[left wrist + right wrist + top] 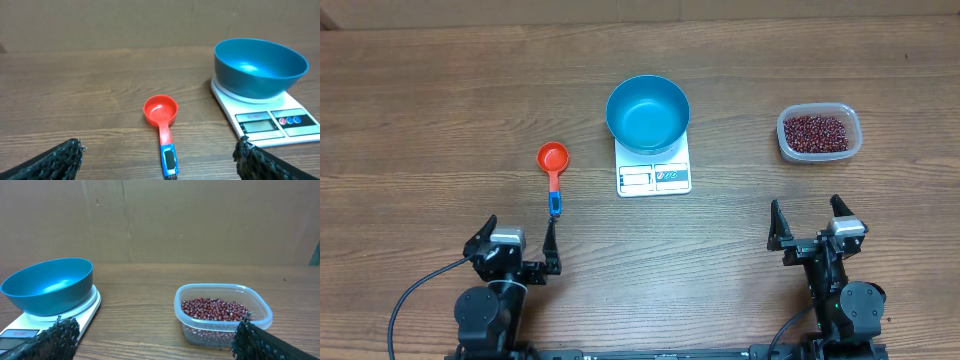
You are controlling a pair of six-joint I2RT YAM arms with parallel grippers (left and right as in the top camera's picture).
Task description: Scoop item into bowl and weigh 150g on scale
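Red-brown beans lie just ahead of the wide-open, seemingly empty right hand.

one bowl, scale, scoop, tub

I am looking down on a wooden table that fills the whole overhead view. It is mid-brown, with the grain running left to right and some darker streaks across the boards. Through both wrist cameras I see a plain tan wall rising just behind the table's far edge. It is flat and matte, with faint vertical seams and a few small dark specks. The light is soft and even, shadows are weak, and a pale sheen lies on the tabletop.
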